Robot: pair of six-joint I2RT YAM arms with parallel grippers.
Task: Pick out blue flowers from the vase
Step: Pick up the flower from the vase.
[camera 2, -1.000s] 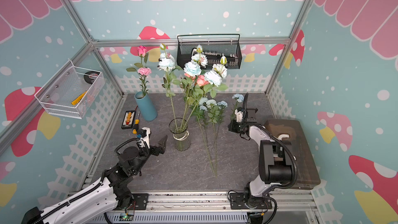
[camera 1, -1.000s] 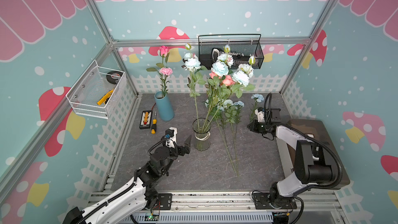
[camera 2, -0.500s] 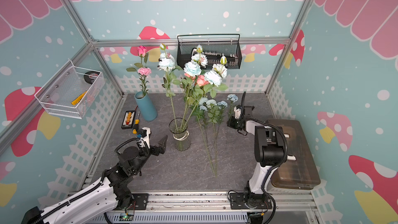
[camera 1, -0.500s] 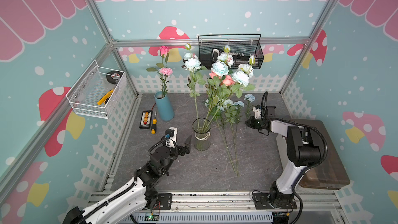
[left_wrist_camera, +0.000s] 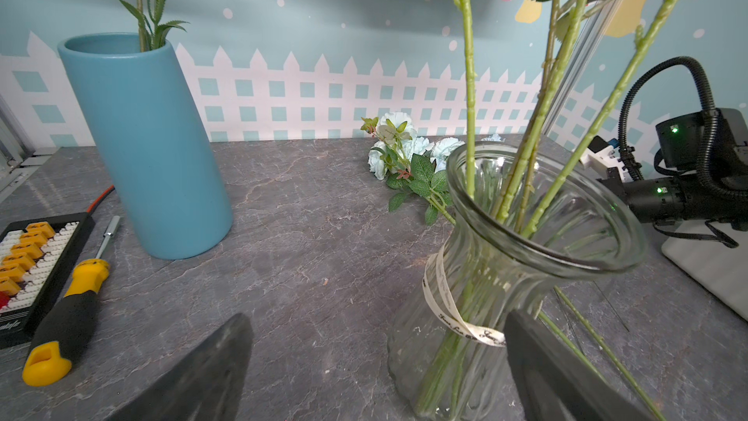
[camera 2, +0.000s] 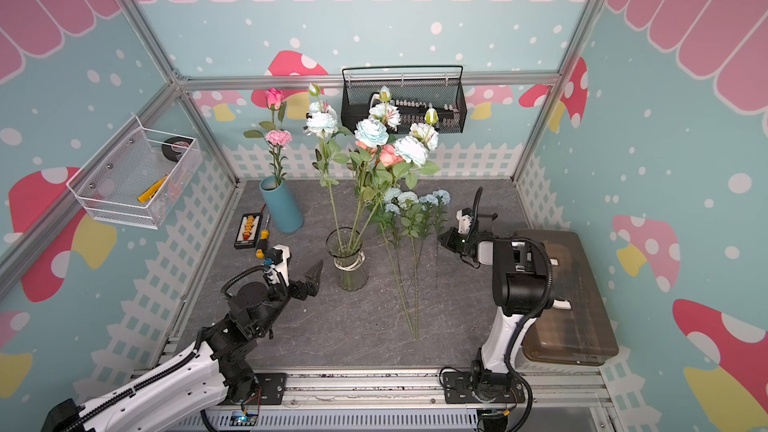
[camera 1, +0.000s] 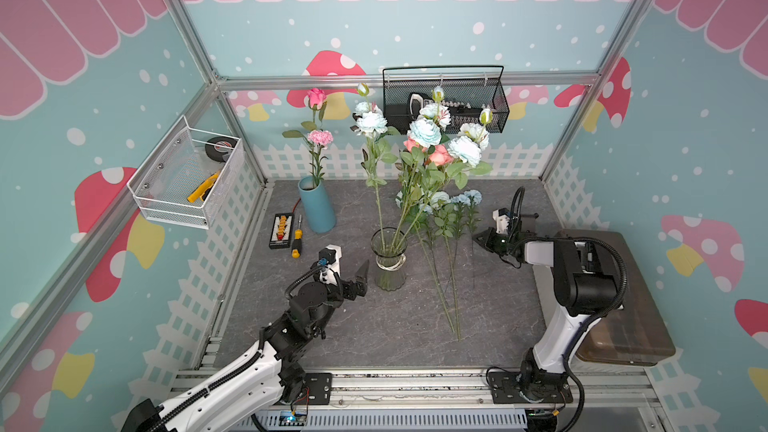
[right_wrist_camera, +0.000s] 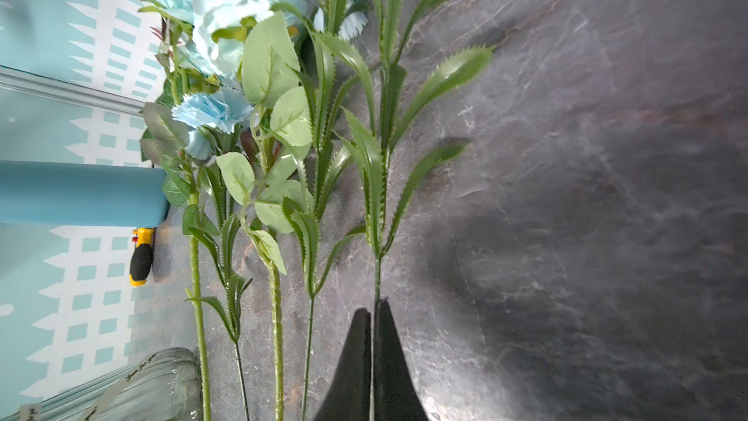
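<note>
In both top views a grey marbled worktop (camera 1: 365, 338) sits inside teal walls printed with pink mushrooms and a white fence, with a black wire basket (camera 1: 444, 118) on the back wall and a white wire basket (camera 1: 183, 184) on a side wall. A glass vase (camera 1: 390, 263) stands mid-worktop holding tall blue flowers (camera 1: 424, 134) mixed with salmon roses (camera 1: 440, 155); loose blue flowers (camera 1: 471, 197) lie flat just beside it. A blue ceramic vase (camera 1: 318, 209), a screwdriver (camera 1: 296, 238) and a connector box (camera 1: 281, 229) stand nearby. In the left wrist view the left gripper (left_wrist_camera: 376, 317) gapes wide, released, with the glass vase right ahead. In the right wrist view the right gripper (right_wrist_camera: 374, 311) is clenched on one thin stem (right_wrist_camera: 378, 277) among the loose blue flowers
</note>
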